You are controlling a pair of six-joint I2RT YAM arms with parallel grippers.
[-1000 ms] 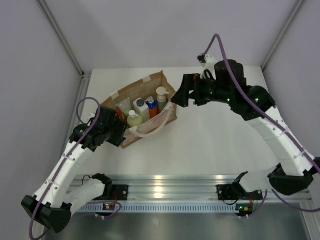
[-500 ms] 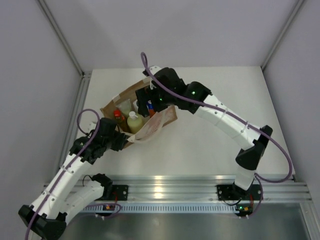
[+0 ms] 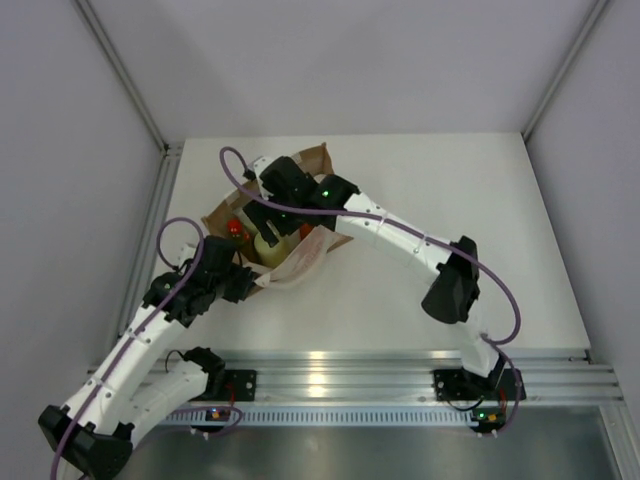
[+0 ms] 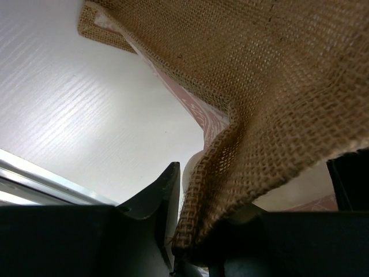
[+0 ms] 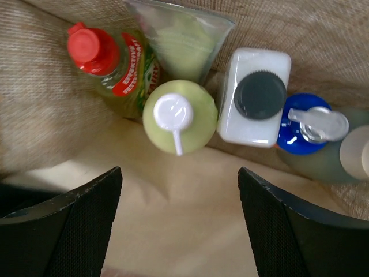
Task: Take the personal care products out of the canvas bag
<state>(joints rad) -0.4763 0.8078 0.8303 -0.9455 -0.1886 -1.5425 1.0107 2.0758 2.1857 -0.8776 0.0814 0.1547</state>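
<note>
As I judge, nothing is out yet: the 6 small plastic personal care products (image 5: 179,115) stand inside the brown jute canvas bag (image 3: 313,159), the right gripper (image 5: 179,173) wide open just above them, the left gripper (image 4: 252,168) pinching the bag's rim.

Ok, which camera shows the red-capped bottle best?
Right wrist: it looks from above on the red-capped bottle, cap and label clear, standing in the canvas bag beside the pale green bottle. Top external shows only its red cap. Left wrist shows just bag fabric.
</note>
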